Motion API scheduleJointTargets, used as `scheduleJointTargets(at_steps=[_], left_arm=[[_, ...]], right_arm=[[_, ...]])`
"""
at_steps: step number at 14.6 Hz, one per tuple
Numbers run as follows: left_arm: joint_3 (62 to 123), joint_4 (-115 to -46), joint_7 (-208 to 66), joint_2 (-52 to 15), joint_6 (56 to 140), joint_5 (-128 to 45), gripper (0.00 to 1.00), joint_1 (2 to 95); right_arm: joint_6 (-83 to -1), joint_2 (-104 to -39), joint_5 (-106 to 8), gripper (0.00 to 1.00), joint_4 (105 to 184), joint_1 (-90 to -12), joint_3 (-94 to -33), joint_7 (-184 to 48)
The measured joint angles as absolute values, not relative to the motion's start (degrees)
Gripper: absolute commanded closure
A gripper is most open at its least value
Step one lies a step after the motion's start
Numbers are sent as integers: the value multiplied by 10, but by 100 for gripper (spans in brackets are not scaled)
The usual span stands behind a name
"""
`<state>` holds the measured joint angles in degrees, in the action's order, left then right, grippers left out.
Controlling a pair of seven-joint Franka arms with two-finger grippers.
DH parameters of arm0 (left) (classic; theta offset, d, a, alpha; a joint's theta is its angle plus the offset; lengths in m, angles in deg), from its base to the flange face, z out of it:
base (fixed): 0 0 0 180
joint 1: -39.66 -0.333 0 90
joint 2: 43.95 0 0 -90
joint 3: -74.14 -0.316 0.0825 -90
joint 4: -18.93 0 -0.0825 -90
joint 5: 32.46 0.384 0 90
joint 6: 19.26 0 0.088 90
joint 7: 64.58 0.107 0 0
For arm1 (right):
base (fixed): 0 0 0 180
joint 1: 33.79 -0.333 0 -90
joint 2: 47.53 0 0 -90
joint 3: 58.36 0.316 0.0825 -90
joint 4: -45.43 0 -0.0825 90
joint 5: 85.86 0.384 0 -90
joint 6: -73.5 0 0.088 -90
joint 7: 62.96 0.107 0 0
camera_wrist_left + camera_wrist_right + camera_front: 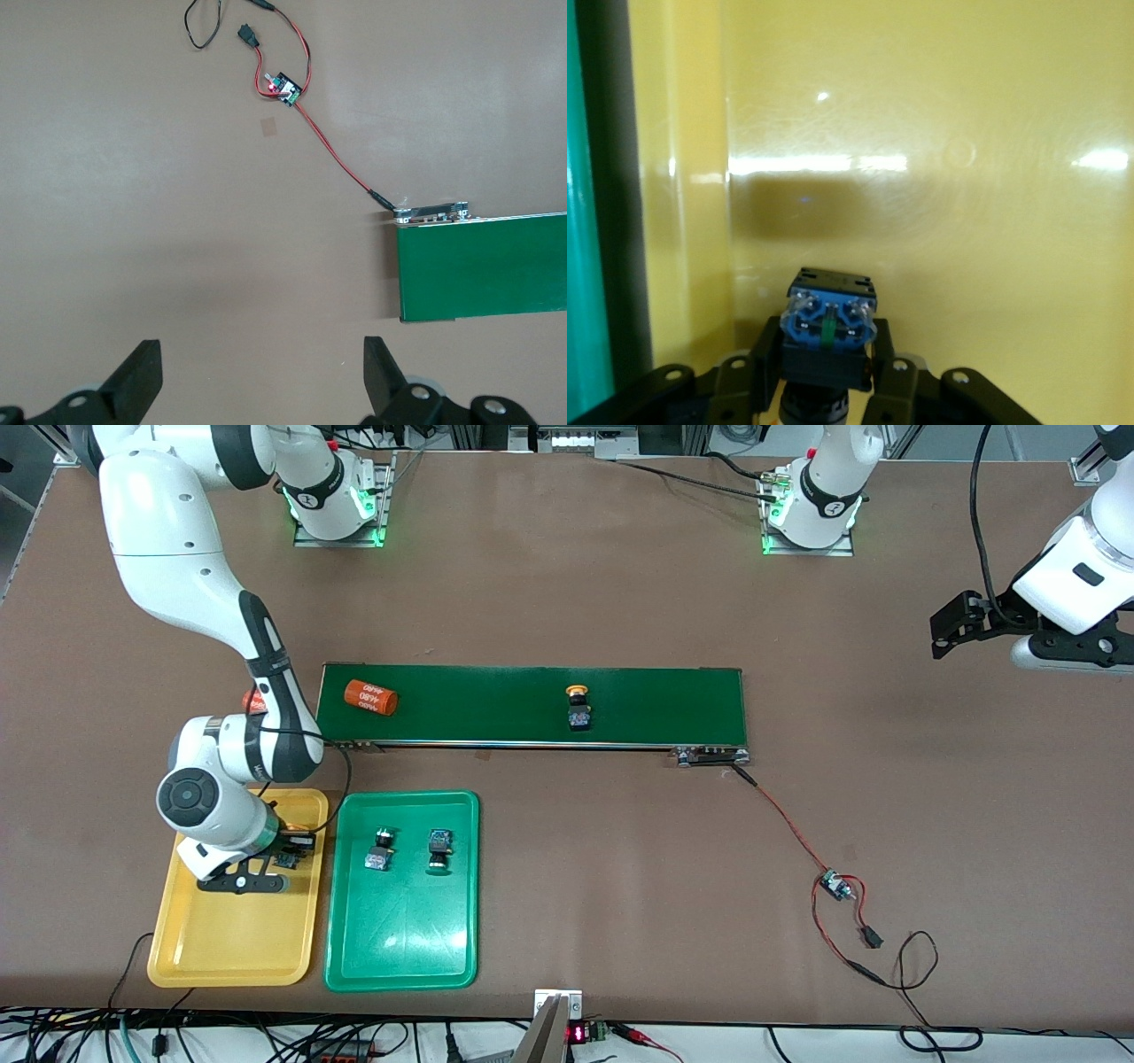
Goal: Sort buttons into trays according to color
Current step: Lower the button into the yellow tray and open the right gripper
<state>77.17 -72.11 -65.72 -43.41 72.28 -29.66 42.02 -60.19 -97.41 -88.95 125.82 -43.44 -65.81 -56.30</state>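
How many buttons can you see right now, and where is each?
4. Two green-capped buttons lie in the green tray. One yellow-capped button sits on the conveyor belt. One button is between the right gripper's fingers over the yellow tray, cap hidden.

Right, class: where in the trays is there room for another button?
Bare: the green tray and yellow tray halves nearer the front camera. Crowded: farther halves, with two buttons in green, the right gripper at a button in yellow. Left gripper waits open over bare table.

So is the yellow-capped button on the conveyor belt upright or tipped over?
Tipped: the button lies on its side on the belt, cap pointing toward the robots' bases.
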Motion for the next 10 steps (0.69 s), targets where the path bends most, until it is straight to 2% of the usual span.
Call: scheduleJointTargets(at_steps=[3, 7, 10], left_arm=[[771, -721, -657, -434, 722, -297, 0, 420], [772, -720, -657, -434, 718, -297, 0, 420], [773, -720, -657, -433, 718, -297, 0, 421]], right_arm=[[-591, -970, -890, 0, 1252, -432, -654, -571], [-499, -911, -889, 0, 1241, -461, -646, -550], [-422, -857, -880, 0, 1241, -515, -642, -507]])
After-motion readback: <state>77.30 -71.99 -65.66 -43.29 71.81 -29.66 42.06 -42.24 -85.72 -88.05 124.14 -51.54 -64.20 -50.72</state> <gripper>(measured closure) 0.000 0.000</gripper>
